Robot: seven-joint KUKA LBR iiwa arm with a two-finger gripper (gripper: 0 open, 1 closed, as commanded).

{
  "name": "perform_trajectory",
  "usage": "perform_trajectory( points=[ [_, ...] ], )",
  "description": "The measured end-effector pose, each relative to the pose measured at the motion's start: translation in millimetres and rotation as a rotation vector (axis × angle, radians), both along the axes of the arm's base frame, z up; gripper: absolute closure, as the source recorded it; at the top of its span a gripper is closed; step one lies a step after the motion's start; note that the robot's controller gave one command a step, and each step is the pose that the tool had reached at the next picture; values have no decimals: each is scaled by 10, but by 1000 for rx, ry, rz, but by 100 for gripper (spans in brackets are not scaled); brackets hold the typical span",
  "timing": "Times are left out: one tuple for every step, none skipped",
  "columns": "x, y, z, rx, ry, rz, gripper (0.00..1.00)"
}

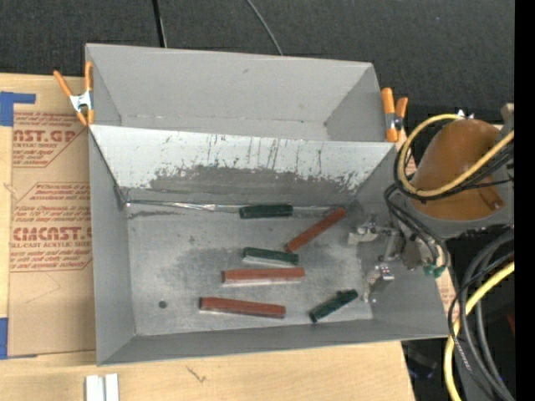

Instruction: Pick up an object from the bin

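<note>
My gripper (370, 255) hangs by the bin's right wall, open, with nothing between its fingers. Just below and left of it a short dark green bar (333, 305) lies tilted on the floor near the front right corner. Up and to its left a reddish-brown bar (315, 230) lies slanted, its upper end pointing toward the gripper. Neither bar touches the fingers.
Further left lie a small dark green bar (270, 256), a red-brown bar with a pale edge (262, 275) and a long red-brown bar (242, 307). Another dark green bar (266, 211) rests along the back wall's foot. The arm with its orange cover and cables stands right of the bin.
</note>
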State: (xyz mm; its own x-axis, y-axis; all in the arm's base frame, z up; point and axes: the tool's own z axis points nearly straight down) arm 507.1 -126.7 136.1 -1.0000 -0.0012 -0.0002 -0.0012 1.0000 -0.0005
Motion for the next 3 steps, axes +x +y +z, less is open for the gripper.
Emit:
perform_trajectory(
  points=[
    [0,0,0,0,0,0,0],
    [-279,19,-611,2,3,242,100],
    [-279,19,-611,2,3,243,100]
  ],
)
